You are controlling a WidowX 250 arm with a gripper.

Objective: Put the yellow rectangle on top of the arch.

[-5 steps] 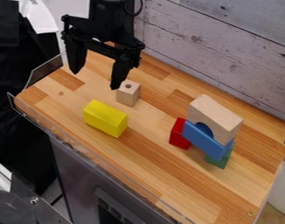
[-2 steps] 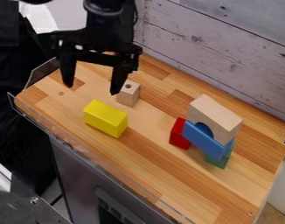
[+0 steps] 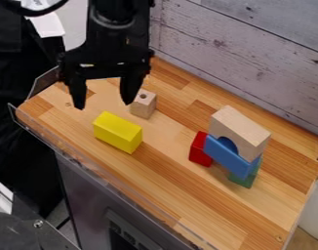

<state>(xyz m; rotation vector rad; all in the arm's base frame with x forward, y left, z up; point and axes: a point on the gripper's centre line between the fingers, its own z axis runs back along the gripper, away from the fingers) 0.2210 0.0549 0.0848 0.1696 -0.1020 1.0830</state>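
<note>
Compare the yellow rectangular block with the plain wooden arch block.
The yellow rectangular block is solid and bright yellow, while the plain wooden arch block is bare tan with a curved cutout. The yellow block lies on the wooden tabletop; the arch sits raised on a blue block. Both are elongated blocks.

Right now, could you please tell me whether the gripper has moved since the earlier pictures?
Yes, the gripper has come lower in the view, closer to the yellow block.
</note>
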